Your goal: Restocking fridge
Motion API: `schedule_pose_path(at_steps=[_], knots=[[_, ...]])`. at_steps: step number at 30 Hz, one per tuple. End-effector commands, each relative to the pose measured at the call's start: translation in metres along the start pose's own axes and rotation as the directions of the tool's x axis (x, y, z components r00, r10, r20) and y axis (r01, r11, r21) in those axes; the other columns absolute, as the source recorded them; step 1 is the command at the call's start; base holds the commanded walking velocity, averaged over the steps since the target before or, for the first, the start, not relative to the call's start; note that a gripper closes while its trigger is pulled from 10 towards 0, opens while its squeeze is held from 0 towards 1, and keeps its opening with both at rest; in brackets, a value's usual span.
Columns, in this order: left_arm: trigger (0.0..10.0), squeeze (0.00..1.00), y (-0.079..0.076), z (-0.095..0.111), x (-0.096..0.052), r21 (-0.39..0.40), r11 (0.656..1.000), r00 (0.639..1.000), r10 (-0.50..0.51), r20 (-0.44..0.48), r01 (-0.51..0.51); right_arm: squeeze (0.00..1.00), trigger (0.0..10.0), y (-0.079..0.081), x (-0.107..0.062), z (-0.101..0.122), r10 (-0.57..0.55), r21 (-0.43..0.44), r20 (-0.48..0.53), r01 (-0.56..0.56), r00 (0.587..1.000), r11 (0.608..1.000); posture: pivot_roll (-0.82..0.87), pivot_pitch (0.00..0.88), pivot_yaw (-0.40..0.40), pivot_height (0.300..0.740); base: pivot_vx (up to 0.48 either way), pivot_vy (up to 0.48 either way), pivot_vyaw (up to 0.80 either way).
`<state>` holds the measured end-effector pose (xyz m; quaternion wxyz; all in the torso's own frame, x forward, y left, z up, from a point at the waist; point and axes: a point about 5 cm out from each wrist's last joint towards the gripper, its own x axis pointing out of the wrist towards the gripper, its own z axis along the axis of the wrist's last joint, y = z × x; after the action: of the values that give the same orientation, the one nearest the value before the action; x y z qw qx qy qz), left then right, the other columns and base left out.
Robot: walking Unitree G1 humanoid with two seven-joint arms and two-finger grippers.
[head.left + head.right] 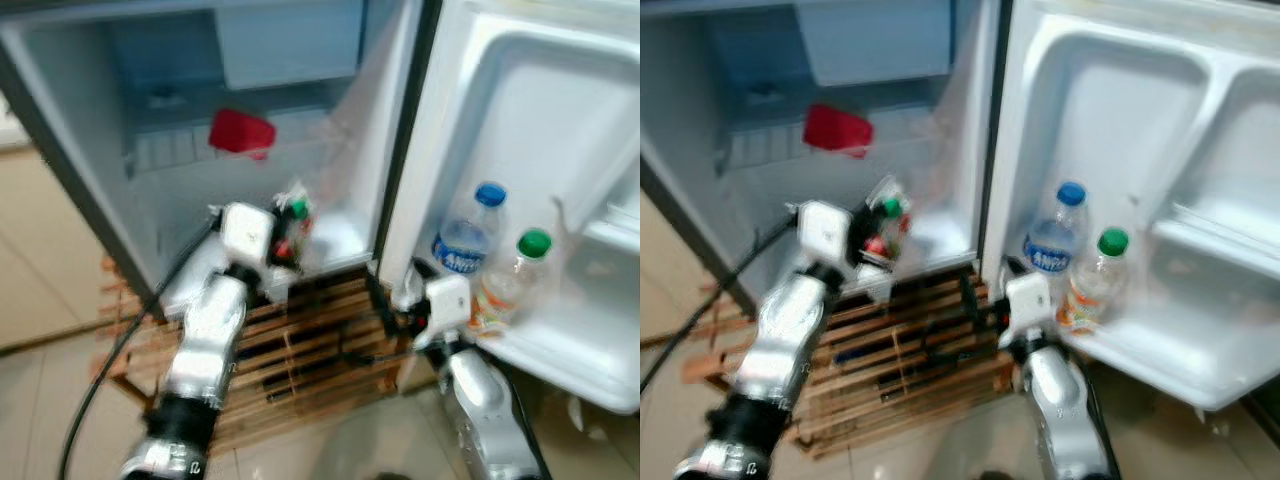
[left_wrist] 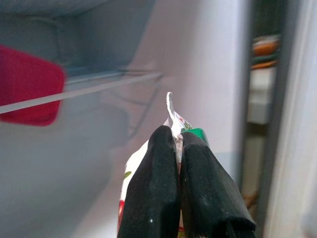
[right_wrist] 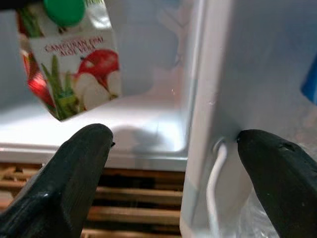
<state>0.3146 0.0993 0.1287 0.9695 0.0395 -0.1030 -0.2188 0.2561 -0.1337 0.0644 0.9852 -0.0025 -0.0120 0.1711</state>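
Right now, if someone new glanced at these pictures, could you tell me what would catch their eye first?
Probably the juice carton with a green cap and apple print, pinched by its top seam in the left gripper and held inside the open fridge above its floor. Next, the red container on the shelf higher up, and the two bottles, one blue-capped and one green-capped, in the door shelf near the open right gripper.

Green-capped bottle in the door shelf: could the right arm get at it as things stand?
Probably yes. The right gripper, fingers open, sits low by the door's edge, close beside the green-capped bottle. Nothing stands between them, though the blue-capped bottle crowds one side.
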Motion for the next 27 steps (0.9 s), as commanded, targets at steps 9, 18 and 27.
schedule_pose_path(at_steps=[9, 18, 27], knots=[[10.0, 0.00, 0.026, -0.006, -0.006, 0.014, 0.995, 0.994, 0.103, -0.045, -0.102, 0.00, 10.0, -0.005, -0.010, 0.006, 0.057, -0.012, -0.010, -0.057, 0.998, 0.998, -0.10, 0.000, 0.023, 0.740, 0.000, 0.000, 0.00], [10.0, 0.00, 0.035, -0.011, 0.005, 0.046, 0.983, 0.982, 0.179, -0.061, -0.177, 0.00, 10.0, 0.007, -0.014, 0.033, 0.239, -0.025, 0.018, -0.238, 0.971, 0.971, -0.12, 0.000, 0.008, 0.740, 0.000, 0.000, 0.00], [10.0, 0.00, 0.052, -0.005, 0.024, 0.049, 0.946, 0.945, 0.322, -0.053, -0.319, 0.00, 10.0, 0.026, -0.022, 0.055, 0.412, 0.061, -0.011, -0.411, 0.911, 0.910, -0.18, 0.000, 0.000, 0.740, 0.000, 0.000, 0.00]])
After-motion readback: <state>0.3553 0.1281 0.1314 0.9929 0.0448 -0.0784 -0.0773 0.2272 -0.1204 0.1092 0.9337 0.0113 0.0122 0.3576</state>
